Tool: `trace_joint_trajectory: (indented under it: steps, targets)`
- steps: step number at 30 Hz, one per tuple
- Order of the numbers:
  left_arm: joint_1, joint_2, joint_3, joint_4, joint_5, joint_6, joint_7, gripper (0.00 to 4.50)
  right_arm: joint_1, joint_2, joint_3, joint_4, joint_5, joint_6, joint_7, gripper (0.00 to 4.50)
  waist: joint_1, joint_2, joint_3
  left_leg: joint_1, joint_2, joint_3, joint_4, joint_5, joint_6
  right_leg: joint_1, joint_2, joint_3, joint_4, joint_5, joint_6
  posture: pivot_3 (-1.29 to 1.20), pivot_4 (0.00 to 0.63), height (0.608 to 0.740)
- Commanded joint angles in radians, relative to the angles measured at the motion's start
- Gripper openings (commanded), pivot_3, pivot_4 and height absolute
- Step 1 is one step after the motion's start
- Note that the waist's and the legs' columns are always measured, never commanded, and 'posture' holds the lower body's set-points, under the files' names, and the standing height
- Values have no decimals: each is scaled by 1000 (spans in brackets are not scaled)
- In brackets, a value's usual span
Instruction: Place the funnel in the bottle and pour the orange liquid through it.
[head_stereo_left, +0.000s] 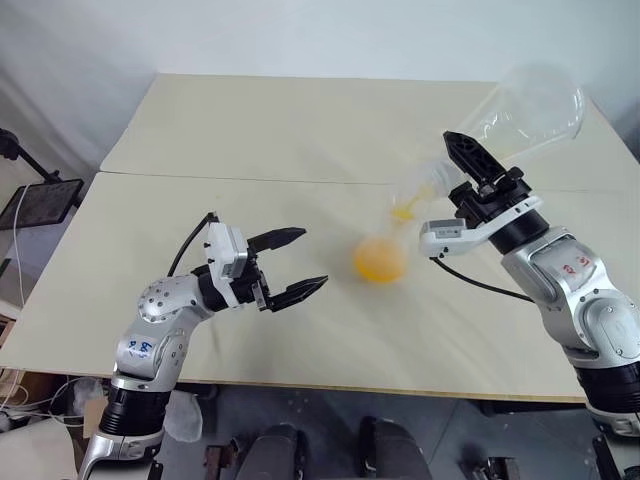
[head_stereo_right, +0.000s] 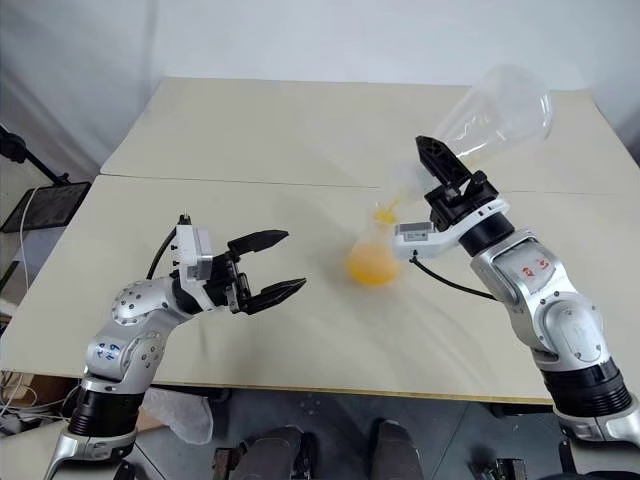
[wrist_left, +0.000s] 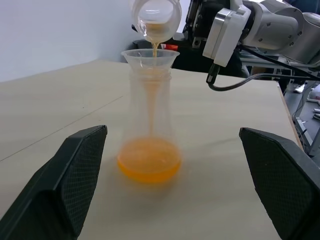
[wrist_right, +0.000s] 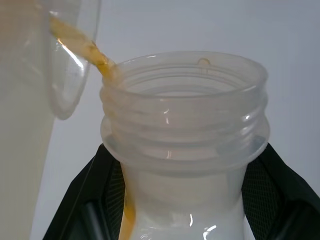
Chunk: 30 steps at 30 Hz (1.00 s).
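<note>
The clear bottle (wrist_left: 150, 107) stands upright on the table, with the small clear funnel (wrist_left: 150, 56) seated in its neck. A pool of orange liquid (wrist_left: 149, 161) lies in its rounded base (head_stereo_left: 380, 260). My right gripper (head_stereo_left: 468, 160) is shut on the neck of a second clear flask (head_stereo_left: 530, 108), tipped with its mouth (wrist_left: 156, 17) over the funnel. A thin orange stream (wrist_left: 154, 47) runs from that mouth into the funnel. My left gripper (head_stereo_left: 313, 258) is open, a short way left of the bottle and pointing at it, holding nothing.
The beige table (head_stereo_left: 250, 130) has a seam running across it behind the bottle. A black stand (head_stereo_left: 40, 200) with cables sits on the floor past the table's left edge. Bare tabletop lies all around the bottle.
</note>
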Motion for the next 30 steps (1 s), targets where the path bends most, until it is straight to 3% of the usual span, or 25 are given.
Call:
trace_joint_trajectory:
  steps: [1,15,30]
  targets:
    - [-14,-3,9,-25,-9,-18,3,4500,-2,-18,-39,-28,-6,-2,-22,2620,0,0,0,0,0,0,0,0,0,0,0,0,0,0,0,0,150,740]
    - [-14,-3,8,-24,-9,-19,2,4500,2,-7,-37,-37,2,3,-12,2620,-1,0,0,0,0,0,0,0,0,0,0,0,0,0,0,0,150,740]
    - [-11,8,8,-21,-11,-19,-17,4500,39,130,-136,-123,328,109,112,2620,-2,0,0,0,0,0,0,0,0,0,0,0,0,0,0,0,150,740]
